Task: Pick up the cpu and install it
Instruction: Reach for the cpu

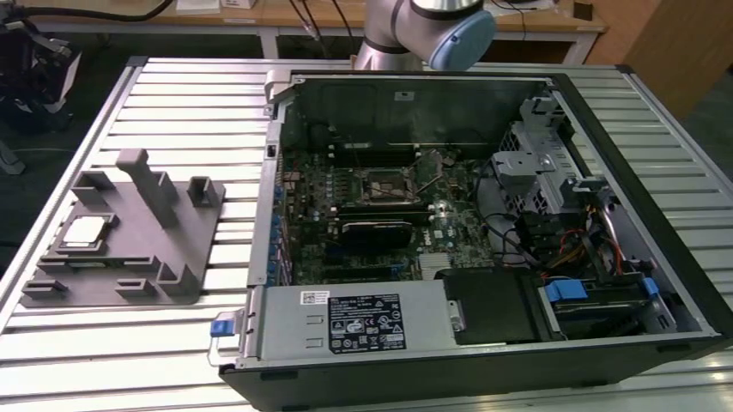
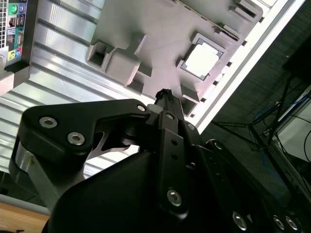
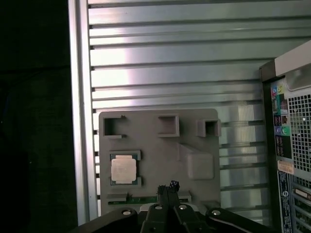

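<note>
The cpu (image 1: 86, 232) is a small silver square lying flat in a recess of the grey moulded tray (image 1: 172, 249), at the exterior view's left. Both wrist views look down on it from well above: the cpu (image 3: 123, 170) (image 2: 201, 60) rests in the tray (image 3: 160, 145) (image 2: 146, 29). My gripper (image 3: 167, 186) (image 2: 163, 93) hangs high over the tray's edge, off to one side of the cpu and not touching it. Its fingers are shut together with nothing between them. The dark square socket (image 1: 384, 183) sits on the motherboard inside the open computer case (image 1: 275, 172).
The case lies on a ribbed aluminium table (image 1: 195, 103), with its rear port panel (image 3: 286, 145) beside the tray. A single upright post rises from the tray. Cables and a drive cage (image 1: 538, 172) crowd the case's right side. The arm's base (image 1: 413, 34) stands behind the case.
</note>
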Motion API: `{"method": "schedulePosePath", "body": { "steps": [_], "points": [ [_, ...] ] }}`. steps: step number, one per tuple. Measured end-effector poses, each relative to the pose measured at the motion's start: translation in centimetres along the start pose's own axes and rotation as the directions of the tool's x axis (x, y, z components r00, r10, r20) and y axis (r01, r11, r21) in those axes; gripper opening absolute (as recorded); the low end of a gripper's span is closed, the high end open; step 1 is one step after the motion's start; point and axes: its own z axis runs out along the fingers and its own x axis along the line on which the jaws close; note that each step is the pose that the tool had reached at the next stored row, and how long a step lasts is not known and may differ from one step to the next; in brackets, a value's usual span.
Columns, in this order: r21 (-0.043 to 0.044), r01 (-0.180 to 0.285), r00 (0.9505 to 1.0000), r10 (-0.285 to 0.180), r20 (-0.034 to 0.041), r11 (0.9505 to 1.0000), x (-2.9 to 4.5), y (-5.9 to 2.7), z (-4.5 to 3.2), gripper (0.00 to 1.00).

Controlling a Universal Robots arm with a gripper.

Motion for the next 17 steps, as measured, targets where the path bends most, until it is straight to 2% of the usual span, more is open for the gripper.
{"method": "schedulePosePath", "body": {
  "steps": [17],
  "points": [
    [0.0002,0.000,1.0000,0.000,-0.0002,1.0000,0.85,-0.58,1.83,0.11]
  ]
}}
